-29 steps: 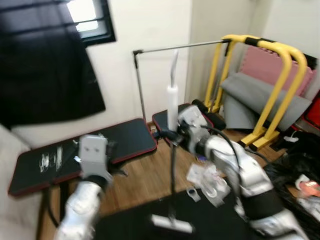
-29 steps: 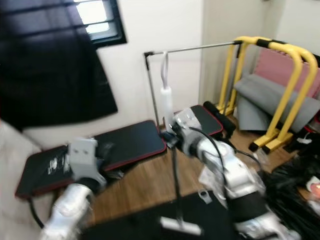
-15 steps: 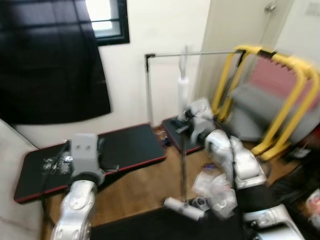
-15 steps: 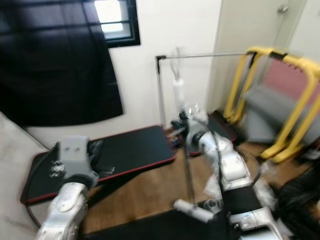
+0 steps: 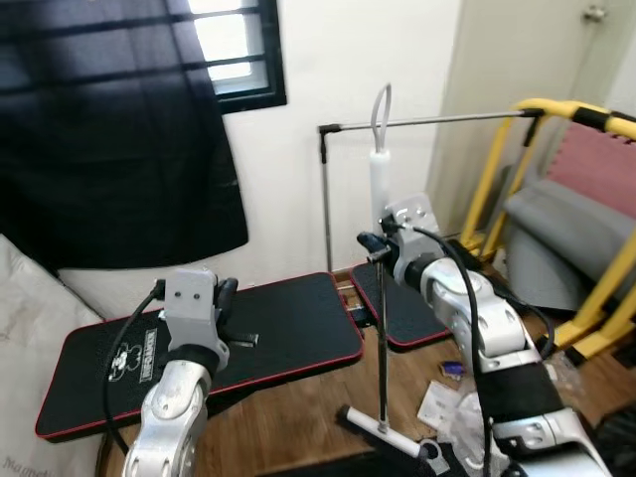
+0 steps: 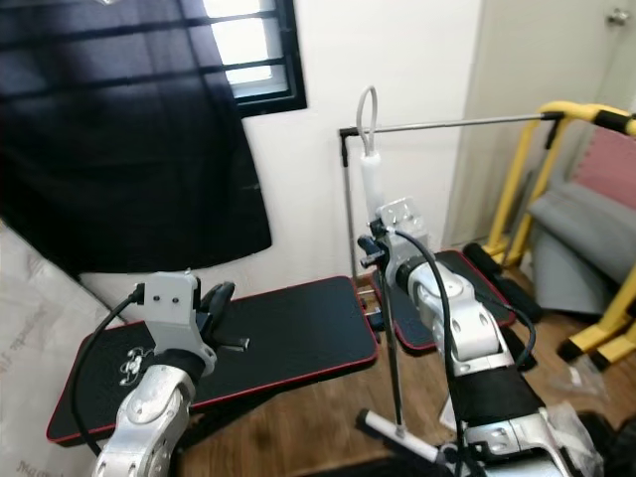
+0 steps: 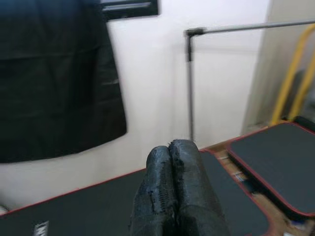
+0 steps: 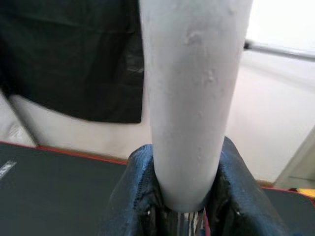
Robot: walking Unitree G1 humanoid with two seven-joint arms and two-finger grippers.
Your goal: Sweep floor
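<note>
R gripper (image 5: 377, 241) is clamping the broom (image 5: 382, 328) handle just below its white grip, fingers (image 8: 137, 196) pressing on both sides of the pole. Broom is standing upright w/ its white head (image 5: 383, 434) resting on the wood floor (image 5: 298, 412), between the two black mats and just in front of them. Loop at the handle top is sitting up near the metal rail (image 5: 427, 121).

L gripper (image 7: 174, 194) is hovering raised over the big black mat (image 5: 199, 348), fingers pressed together, holding nothing. L arm is sitting well apart from the broom.

Smaller black mat (image 5: 412, 313) is lying behind the R arm, red-edged like the big one. Yellow frame (image 5: 556, 189) is standing at far R w/ a grey pad (image 5: 571, 234) leaning inside it. Bits of paper and plastic litter (image 5: 442, 397) are lying on the floor near the broom head, R of it. Dark curtain (image 5: 109, 139) is hanging over the left part of the window (image 5: 234, 55). White cushion (image 5: 30, 328) is showing at L edge.
</note>
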